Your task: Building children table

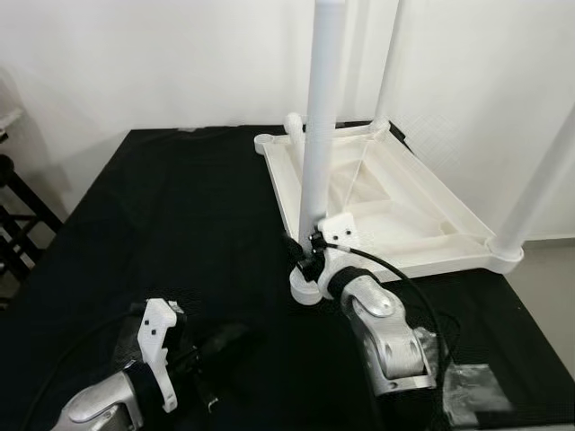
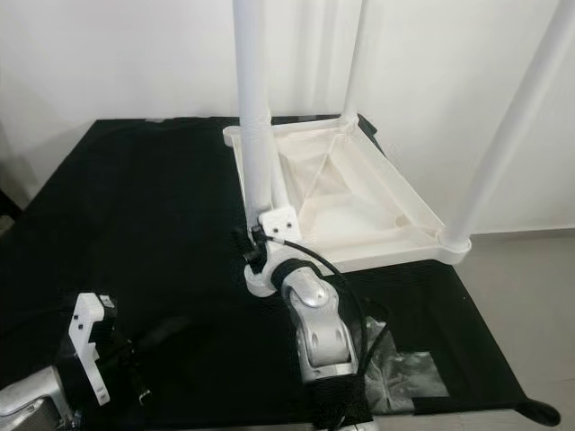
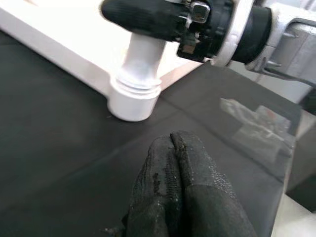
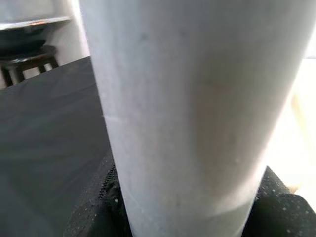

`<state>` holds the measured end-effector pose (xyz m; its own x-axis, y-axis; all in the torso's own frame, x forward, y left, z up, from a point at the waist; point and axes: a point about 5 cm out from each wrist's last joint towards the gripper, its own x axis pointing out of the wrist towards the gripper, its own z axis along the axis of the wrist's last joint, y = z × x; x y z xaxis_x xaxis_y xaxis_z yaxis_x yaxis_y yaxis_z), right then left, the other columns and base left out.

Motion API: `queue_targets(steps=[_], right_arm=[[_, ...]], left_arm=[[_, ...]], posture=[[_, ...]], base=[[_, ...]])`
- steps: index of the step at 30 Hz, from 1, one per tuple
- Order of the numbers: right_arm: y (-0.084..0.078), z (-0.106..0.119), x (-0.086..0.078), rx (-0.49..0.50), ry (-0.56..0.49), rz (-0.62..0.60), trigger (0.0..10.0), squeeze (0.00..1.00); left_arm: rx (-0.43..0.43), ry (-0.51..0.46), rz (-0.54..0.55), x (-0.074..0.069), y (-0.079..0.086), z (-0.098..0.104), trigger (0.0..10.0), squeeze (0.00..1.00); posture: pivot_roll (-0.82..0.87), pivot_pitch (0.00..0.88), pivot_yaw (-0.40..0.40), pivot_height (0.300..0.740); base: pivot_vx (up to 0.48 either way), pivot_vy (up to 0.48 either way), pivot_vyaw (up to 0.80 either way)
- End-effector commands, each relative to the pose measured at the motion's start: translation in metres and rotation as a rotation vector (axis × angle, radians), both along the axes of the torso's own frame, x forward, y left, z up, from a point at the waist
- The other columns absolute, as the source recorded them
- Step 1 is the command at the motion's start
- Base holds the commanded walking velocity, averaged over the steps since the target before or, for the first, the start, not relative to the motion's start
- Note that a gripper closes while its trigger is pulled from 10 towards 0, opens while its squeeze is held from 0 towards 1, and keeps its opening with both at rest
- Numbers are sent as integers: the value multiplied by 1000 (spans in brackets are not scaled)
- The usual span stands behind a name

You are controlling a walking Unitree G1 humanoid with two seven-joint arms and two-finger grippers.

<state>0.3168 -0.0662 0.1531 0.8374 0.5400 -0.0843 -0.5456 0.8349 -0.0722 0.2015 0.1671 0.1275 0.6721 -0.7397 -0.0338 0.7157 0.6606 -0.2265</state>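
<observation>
Silver jointed arms end in white perforated wrist brackets, black cables looping off them; the left gripper (image 3: 178, 197) has textured black fingers.

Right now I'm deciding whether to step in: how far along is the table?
Done: two legs stand in the upturned tabletop. In hand: the right gripper clamps the third leg upright in its near-corner socket. Left: whether it is fully seated is unclear; the left gripper waits shut.
</observation>
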Motion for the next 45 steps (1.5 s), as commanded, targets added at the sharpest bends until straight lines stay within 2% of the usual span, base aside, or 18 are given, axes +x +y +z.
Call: queue_targets(steps=[1, 2, 3, 7, 8, 10, 11, 12, 13, 14, 15, 16, 20, 25, 27, 40, 43, 45], right_arm=[[2, -22, -3, -43, 109, 24, 0, 0], [2, -20, -2, -61, 117, 12, 0, 0], [4, -16, 0, -64, 120, 17, 10000, 0], [8, -7, 2, -52, 113, 42, 10000, 0], [11, 1, 5, -40, 102, 83, 10000, 1000], [17, 22, 15, -17, 61, 250, 10000, 1000], [17, 22, 15, -17, 61, 250, 10000, 1000], [17, 35, 22, -7, 6, 367, 10000, 1000], [16, 45, 27, -24, -37, 494, 10000, 875], [16, 45, 27, -24, -37, 494, 10000, 875], [14, 51, 30, -52, -67, 587, 10000, 188], [11, 54, 33, -69, -74, 665, 10000, 0], [7, 53, 38, -92, -59, 715, 10000, 0], [1, 51, 53, -114, -18, 665, 10000, 0], [-3, 47, 57, -112, 17, 664, 0, 0], [-17, 34, 58, -173, 59, 720, 0, 0], [-25, 21, 56, -220, 61, 663, 0, 0], [-33, -2, 47, -245, 117, 567, 0, 0]], left_arm=[[15, 5, -10, 0, 2, 1, 10000, 0], [16, 4, -8, 0, 2, 1, 10000, 0], [18, 2, -2, 0, 2, 1, 10000, 0], [18, 1, 3, 1, 3, 1, 10000, 0], [19, 1, 5, 1, 3, 1, 10000, 0], [20, 2, 7, 3, 3, 1, 10000, 0], [20, 2, 7, 3, 3, 1, 10000, 0], [20, 2, 8, 4, 3, 0, 10000, 0], [21, 3, 7, 5, 3, -1, 10000, 0], [21, 3, 7, 5, 3, -1, 10000, 0], [21, 3, 7, 6, 3, -1, 10000, 0], [21, 4, 7, 6, 2, -2, 10000, 0], [21, 4, 7, 7, 2, -3, 10000, 0], [22, 2, 10, 8, 1, -4, 10000, 0], [24, 1, 14, 8, 1, -4, 10000, 0], [24, 2, 12, 6, 0, -5, 10000, 0], [22, 0, 10, 5, -1, -5, 10000, 0], [21, -2, 12, 4, 0, -3, 10000, 0]], posture=[[-2, 105, 19, 740], [1, 105, 18, 740], [4, 103, 17, 740], [8, 100, 16, 740], [10, 100, 17, 740], [13, 89, 17, 740], [13, 89, 17, 740], [10, 82, 19, 740], [9, 71, 19, 740], [9, 71, 19, 740], [10, 70, 18, 740], [13, 63, 16, 740], [19, 59, 11, 740], [24, 50, 7, 740], [32, 46, 7, 740], [19, 49, 3, 740], [19, 60, -6, 740], [15, 71, -7, 740]], base=[[0, 0, 0], [0, 0, 0], [0, 0, 0], [0, 0, 0], [0, 0, 0], [0, 0, 0], [0, 0, 0], [0, 0, 0], [0, 0, 0], [0, 0, 0], [0, 0, 0], [0, 0, 0], [0, 0, 0], [0, 0, 0], [0, 0, 0], [0, 0, 0], [0, 0, 0], [0, 0, 0]])
